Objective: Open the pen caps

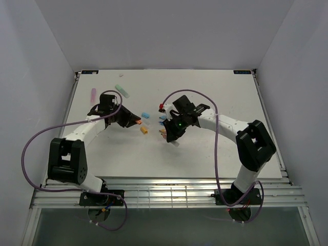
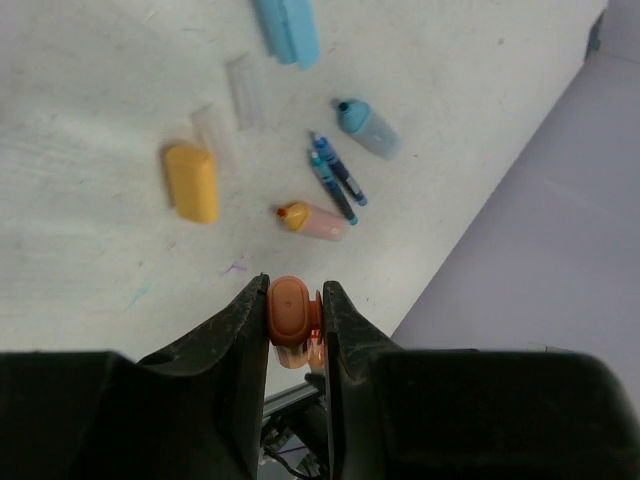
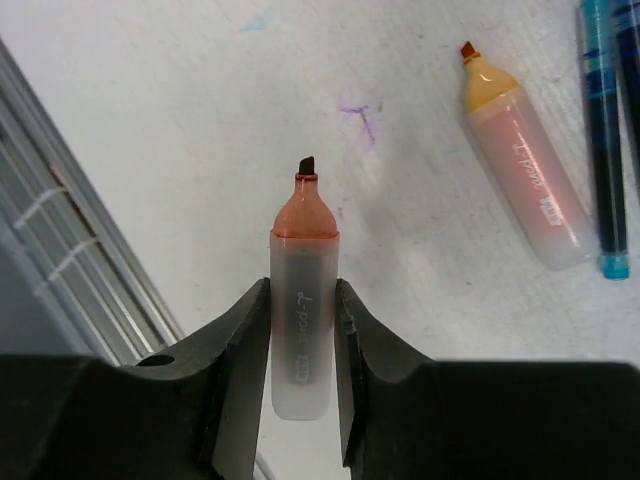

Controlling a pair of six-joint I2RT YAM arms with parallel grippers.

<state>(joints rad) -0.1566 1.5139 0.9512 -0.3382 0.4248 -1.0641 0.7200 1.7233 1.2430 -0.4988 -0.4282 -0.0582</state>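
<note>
In L gripper [image 2: 293, 290]: dark-orange cap [image 2: 290, 312], pinched narrow btwn both fingers, flat end toward cam, clear of the table [image 2: 90, 260]. In R gripper [image 3: 301, 288]: orange highlighter [image 3: 304, 225], clamped round its frosted barrel, jaws narrow, dark chisel tip bare & pointing away from wrist, so cap off. From top view: both grippers over mid-table, apart from each other, w/ yellow-orange cap [image 2: 192, 182] lying on its side on the table btwn them, touching nothing. Just beside that cap, 2 clear pieces [image 2: 243, 90], flat on the table; what they are, can't tell. Nearer L gripper: second highlighter [image 2: 318, 222], uncapped, yellow-orange neck w/ red tip, on its side. Right next to it, 2 dark blue pens [image 2: 335, 180], parallel, side by side, seemingly touching; capped or not, can't tell. Beyond the pens: light blue highlighter [image 2: 368, 128], uncapped, tip bare, on its side, near but apart from them. At upper edge of L wrist view: light blue piece [image 2: 287, 30], partly cut off by frame, so cap or body unclear. Toward far-left of table in top view: pink piece [image 1: 94, 94] & green piece [image 1: 122, 90], near each other, well apart from the mid-table cluster; too small to tell capped or open.
</note>
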